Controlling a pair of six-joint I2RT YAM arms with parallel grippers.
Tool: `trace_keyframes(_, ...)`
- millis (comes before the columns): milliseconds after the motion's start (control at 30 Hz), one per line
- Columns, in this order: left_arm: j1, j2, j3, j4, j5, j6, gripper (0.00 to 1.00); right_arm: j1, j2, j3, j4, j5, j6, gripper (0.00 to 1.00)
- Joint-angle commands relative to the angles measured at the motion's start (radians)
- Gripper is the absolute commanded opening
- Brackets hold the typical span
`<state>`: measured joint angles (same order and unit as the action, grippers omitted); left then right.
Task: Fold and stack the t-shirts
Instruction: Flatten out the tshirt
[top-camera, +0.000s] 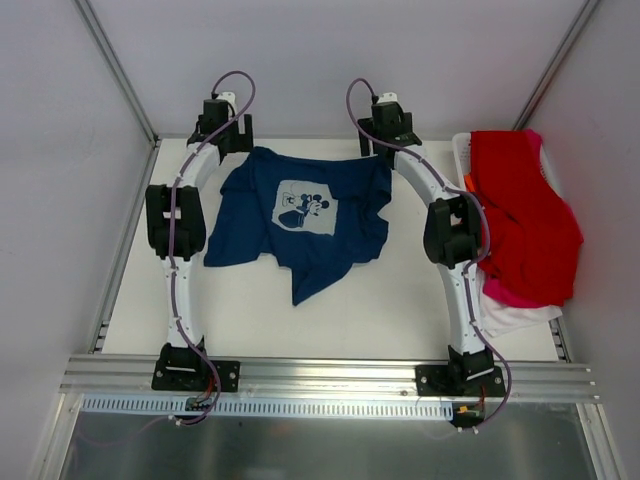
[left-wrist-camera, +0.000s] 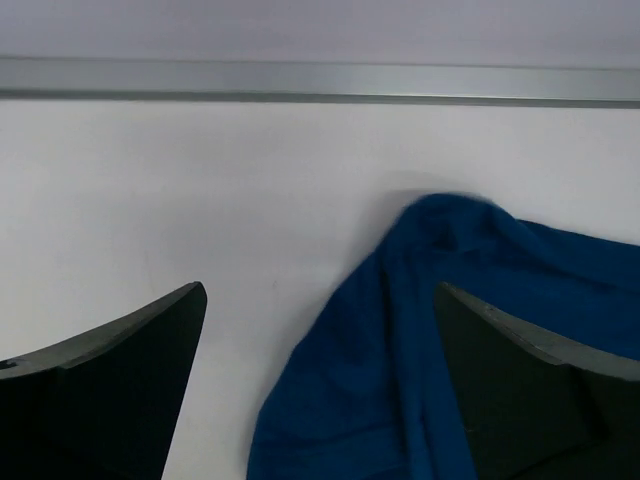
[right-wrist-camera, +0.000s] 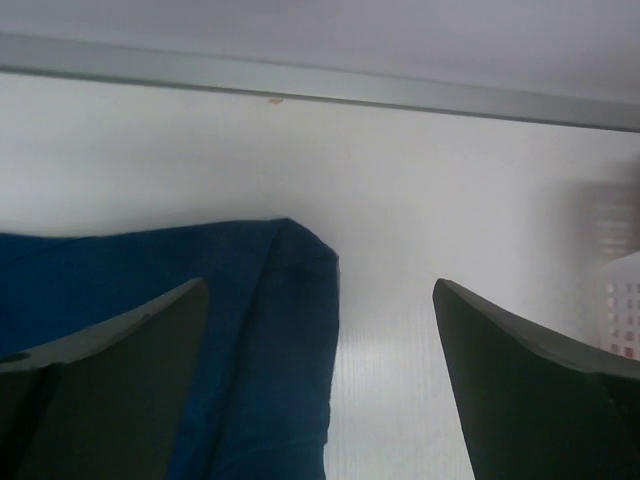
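Wide open at the left gripper (left-wrist-camera: 320, 290), gripping nothing; below it a corner of the navy t-shirt (top-camera: 305, 215), from mid-gap to under one finger. Wide open too at the right gripper (right-wrist-camera: 320, 285), empty, another navy corner under one finger. Counted: one navy t-shirt, spread print-up on the table (top-camera: 400, 310); one red t-shirt (top-camera: 525, 215), one pink t-shirt (top-camera: 505, 295), one white t-shirt (top-camera: 515, 318), heaped at the basket (top-camera: 462, 150).

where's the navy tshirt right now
In the top view, the navy t-shirt lies spread print-up on the table's far middle, between the left arm and right arm, with the white basket to its right.
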<state>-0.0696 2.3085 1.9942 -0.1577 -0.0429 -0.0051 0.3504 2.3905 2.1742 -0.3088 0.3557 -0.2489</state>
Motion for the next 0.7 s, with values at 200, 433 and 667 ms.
trace_keyframes(200, 0.024, -0.298, -0.145, -0.043, -0.16, -0.116, 0.99, 0.064, -0.33, -0.233, 0.076, 0.221, 0.005, 1.0)
trace_keyframes(433, -0.015, -0.489, -0.483, -0.036, -0.251, -0.174, 0.99, 0.201, -0.674, -0.663, 0.005, 0.161, 0.305, 0.99)
trace_keyframes(667, -0.131, -0.384, -0.485, -0.034, -0.232, -0.085, 0.91, 0.369, -0.939, -1.036, -0.052, 0.178, 0.395, 0.99)
